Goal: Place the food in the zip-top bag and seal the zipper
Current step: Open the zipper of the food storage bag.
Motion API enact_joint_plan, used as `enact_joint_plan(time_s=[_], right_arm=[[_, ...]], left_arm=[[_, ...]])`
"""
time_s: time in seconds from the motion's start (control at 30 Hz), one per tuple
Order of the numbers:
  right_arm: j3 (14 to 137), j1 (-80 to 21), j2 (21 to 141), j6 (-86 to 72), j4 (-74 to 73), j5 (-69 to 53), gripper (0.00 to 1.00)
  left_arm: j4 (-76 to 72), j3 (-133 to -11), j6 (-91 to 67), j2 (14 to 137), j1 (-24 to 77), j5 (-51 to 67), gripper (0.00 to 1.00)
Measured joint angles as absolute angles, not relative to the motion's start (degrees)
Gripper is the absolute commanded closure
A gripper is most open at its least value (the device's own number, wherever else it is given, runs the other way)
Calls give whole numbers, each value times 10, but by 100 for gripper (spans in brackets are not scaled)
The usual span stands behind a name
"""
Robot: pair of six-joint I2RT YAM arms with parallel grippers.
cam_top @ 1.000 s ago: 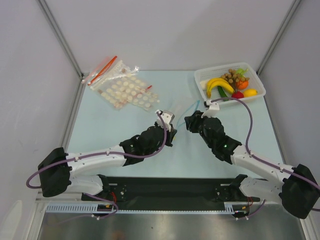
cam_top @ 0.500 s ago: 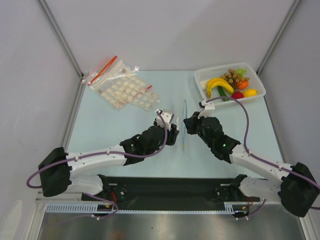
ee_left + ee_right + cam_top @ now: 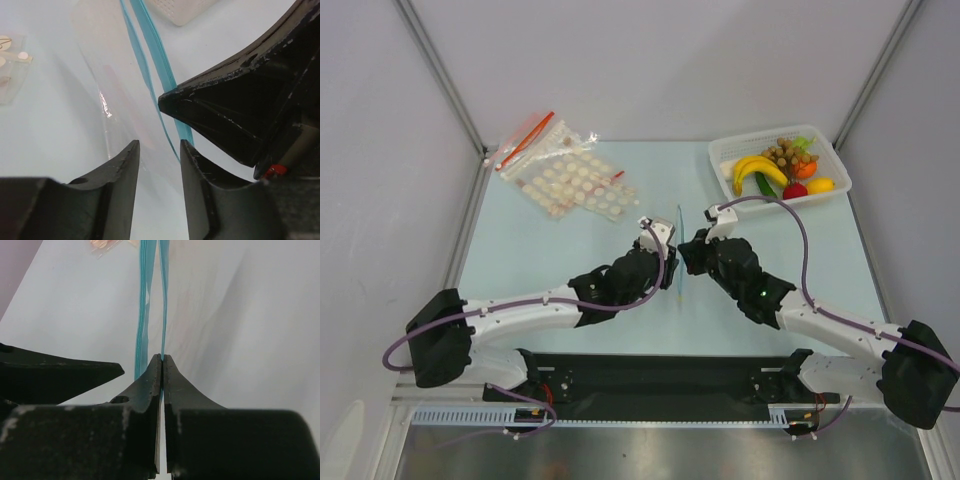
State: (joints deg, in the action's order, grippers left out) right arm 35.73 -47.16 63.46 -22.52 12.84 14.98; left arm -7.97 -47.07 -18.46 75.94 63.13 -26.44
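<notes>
Arms have closed in, bringing the zip-top bag [image 3: 117, 87] edge-on between them over the table [image 3: 540, 260]. The right hand [image 3: 162, 357] pinches its zipper [image 3: 143, 300], and the left hand [image 3: 158, 145] has its fingers slightly apart around the clear wall.

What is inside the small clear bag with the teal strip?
The zip-top bag looks empty: only table shows through its film. The fruits sit in the basket. The bag's bottom hangs below the zipper.
</notes>
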Motion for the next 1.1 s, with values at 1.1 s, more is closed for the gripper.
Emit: enact_joint_plan(time_s=[1.1], right_arm=[[380, -397, 682, -281, 110, 165, 83]], left_arm=[[178, -623, -160, 800, 603, -455, 100]])
